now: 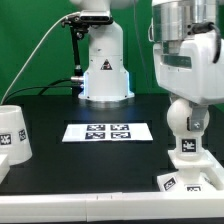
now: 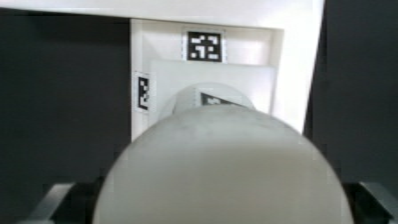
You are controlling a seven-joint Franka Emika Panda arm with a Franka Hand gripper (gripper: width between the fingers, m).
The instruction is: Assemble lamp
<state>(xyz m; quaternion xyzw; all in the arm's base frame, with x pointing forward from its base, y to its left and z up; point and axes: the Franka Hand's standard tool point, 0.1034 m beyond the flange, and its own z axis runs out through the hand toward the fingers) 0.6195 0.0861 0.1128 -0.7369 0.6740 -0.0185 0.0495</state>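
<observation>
Exterior view: flat matte black table, plain green backdrop behind it. At the back stands a big glossy white robot pedestal with a triangle sticker. The thin flat white marker board lies mid-table in front of the pedestal, nothing on it. A tapered cup-like matte white plastic shade stands upright at the exterior view's left edge, partly cut off, with two small black-and-white tags on its wall, close beside a white block. The squat square stepped white plastic base sits at the exterior view's right near the front edge, square tags on its sides. The matte white round-headed plastic bulb stands upright on top of the base, neck down; the joint itself is too small to read. The white arm comes straight down from the top at the right, wrist vertical. The claw points down over the bulb, fingers against both sides of the round head, pinching it

Wrist view: looking down past the bulb, whose smooth rounded head is blurred and fills the near part of the frame. Beyond it is the base, flat white faces with two square tags, black table on either side. Only grey slivers of the fingers show beside the head, apparently touching it
</observation>
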